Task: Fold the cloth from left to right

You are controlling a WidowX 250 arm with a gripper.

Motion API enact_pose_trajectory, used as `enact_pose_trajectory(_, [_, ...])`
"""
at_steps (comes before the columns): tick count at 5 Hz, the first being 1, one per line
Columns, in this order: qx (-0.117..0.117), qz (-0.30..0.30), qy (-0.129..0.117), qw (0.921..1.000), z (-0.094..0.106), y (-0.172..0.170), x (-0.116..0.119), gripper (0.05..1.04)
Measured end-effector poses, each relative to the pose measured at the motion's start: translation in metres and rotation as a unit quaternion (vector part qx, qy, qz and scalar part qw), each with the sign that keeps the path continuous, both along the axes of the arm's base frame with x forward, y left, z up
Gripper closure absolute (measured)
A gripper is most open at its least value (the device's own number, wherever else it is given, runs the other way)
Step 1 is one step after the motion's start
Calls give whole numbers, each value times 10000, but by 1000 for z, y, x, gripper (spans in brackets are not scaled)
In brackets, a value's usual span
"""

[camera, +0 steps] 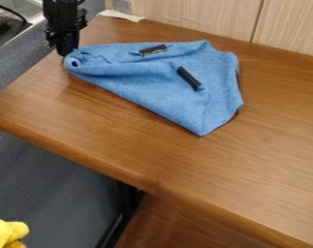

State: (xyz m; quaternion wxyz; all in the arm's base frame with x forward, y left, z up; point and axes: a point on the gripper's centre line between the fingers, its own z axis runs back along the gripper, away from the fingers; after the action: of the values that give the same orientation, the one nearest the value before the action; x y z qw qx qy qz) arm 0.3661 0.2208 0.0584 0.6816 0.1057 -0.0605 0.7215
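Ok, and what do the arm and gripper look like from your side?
The arm is black, with a blocky, stepped outline. The gripper is black too, with small knobbly parts jutting out at its sides and narrowing toward its tip. I can't make out any markings on either.
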Motion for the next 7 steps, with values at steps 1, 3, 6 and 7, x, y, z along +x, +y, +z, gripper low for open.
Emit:
enact_pose_trajectory(1, [50,-123,-262,9996,17,-7,0,1028])
enact_pose_trajectory(3, [-8,-1151,-763,9904,52,-81,31,1028])
enact_pose_trajectory(6, [-296,-3204,-1046,9410,61,-223,51,1029])
enact_pose_trajectory(7, [-399,-3530,-1094,9284,61,-247,39,1029])
